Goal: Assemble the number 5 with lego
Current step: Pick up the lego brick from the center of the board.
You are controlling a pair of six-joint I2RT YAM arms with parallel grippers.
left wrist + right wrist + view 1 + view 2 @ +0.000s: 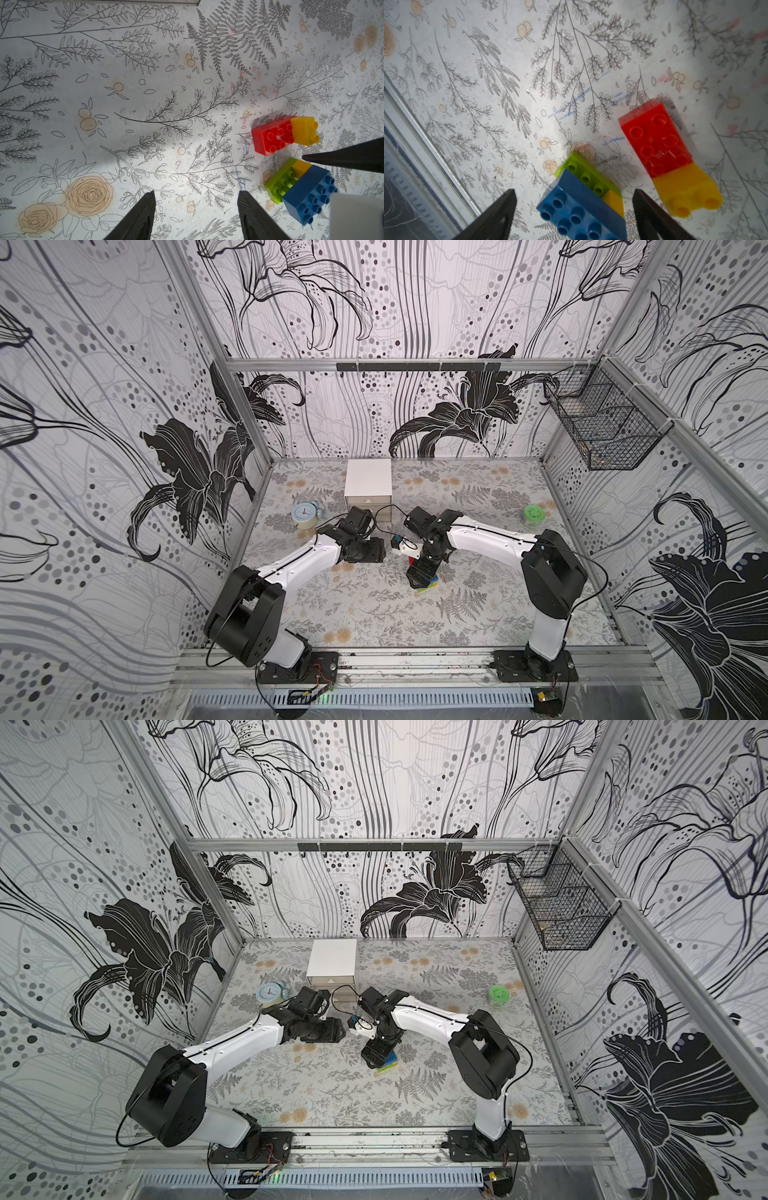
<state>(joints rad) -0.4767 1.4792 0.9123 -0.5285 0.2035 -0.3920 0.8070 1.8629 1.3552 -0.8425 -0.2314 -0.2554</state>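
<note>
White arm links (299, 560); black joints (245, 614); thin black cables (390, 506).

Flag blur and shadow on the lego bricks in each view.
Left wrist view: red brick and blue brick sharp. Right wrist view: yellow brick joined to the red one blurred, corners dim. Both top views: evenly lit, right gripper hides most bricks.

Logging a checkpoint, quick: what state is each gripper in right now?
Left gripper: open, empty.
Right gripper: open above the blue brick, not gripping it.
</note>
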